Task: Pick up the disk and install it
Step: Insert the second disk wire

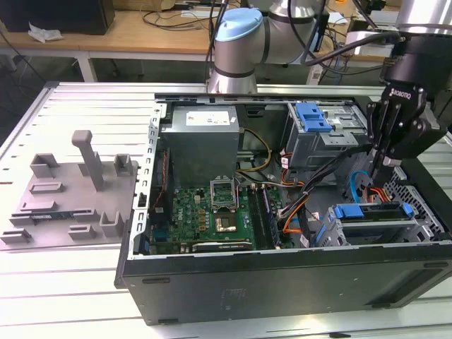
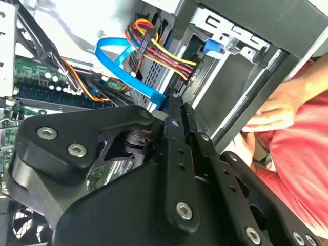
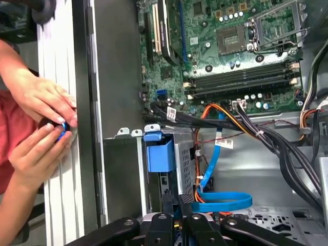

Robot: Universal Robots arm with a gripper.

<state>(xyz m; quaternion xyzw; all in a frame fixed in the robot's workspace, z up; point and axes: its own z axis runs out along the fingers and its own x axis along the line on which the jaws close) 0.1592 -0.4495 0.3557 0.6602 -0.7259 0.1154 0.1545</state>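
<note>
Open computer case [image 1: 282, 282] lies on its side on a slatted metal table [image 1: 70, 282], filling the centre and right of the exterior view; motherboard [image 1: 212, 212] sits in the lower middle of the case, grey power supply [image 1: 201, 138] above it; a grey fixture block [image 1: 78, 191] stands on the table at the left of that frame. Gripper [image 1: 379, 164] hangs at the right edge of the exterior view, above the rear lower corner of the case; its two fingers [image 3: 177, 205] are closed, most likely on something thin between them, seen in both wrist views as a closed black pair [image 2: 179, 128]. The disk [image 1: 373, 212] sits at the lower right of the exterior view, already slotted into the lower drive cage [image 1: 374, 229], its blue caddy edge and tab showing along the top; the gripper is just above and slightly behind it, contact cannot be told. In the first wrist view the blue caddy tab [image 3: 159, 154] shows at lower centre, just above the fingertips; a blue flat cable [image 3: 220, 200] loops beside it. A second cage with a blue latch piece [image 1: 313, 116] sits at upper right of the exterior view. A person's hands [image 3: 43, 123] rest at the left edge of the first wrist view, on the table beside the case wall, pinching something small and blue; a hand [image 2: 277, 110] shows at the right of the second wrist view.
</note>
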